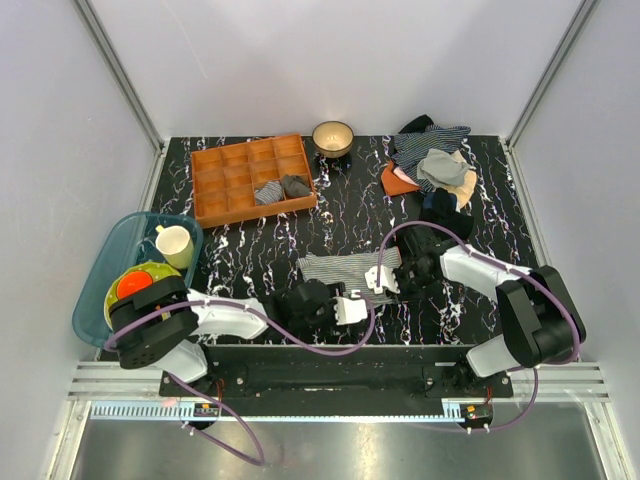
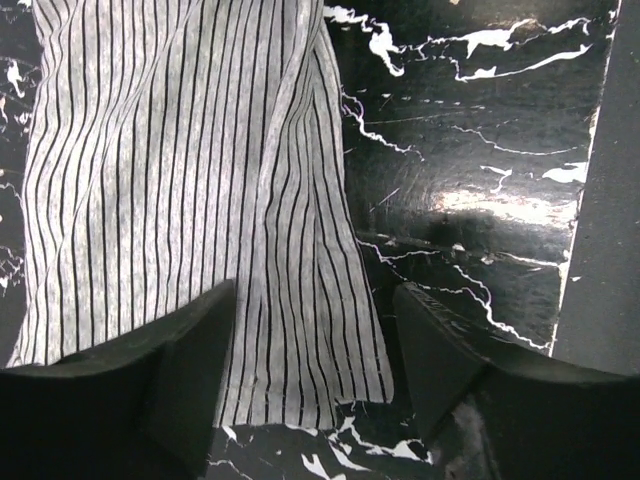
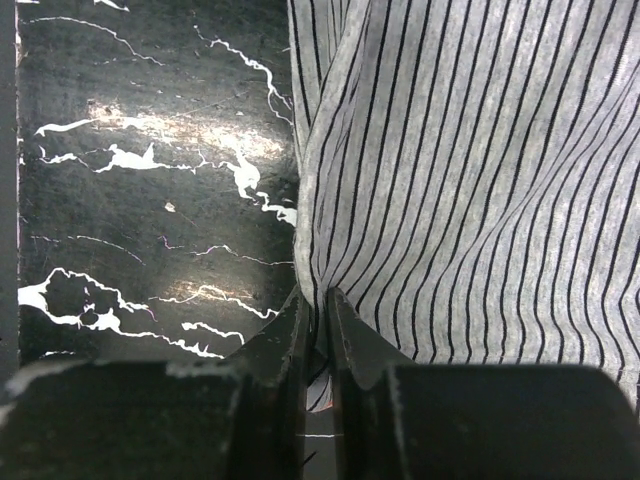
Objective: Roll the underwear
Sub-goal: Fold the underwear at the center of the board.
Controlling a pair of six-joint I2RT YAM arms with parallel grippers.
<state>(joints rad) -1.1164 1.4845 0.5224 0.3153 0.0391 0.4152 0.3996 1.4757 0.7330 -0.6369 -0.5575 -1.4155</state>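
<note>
The underwear is white cloth with thin dark pinstripes, lying flat on the black marbled table near the front middle. My left gripper is open, its fingers either side of the cloth's near corner, not touching it. My right gripper is shut on the cloth's edge, with a fold of it pinched between the fingers. The cloth spreads to the right in the right wrist view. The orange-red tag barely shows between the right fingers.
An orange compartment tray with two rolled cloths stands at the back left. A bowl sits behind. A pile of garments lies at the back right. A blue bin with a cup and toys is at the left.
</note>
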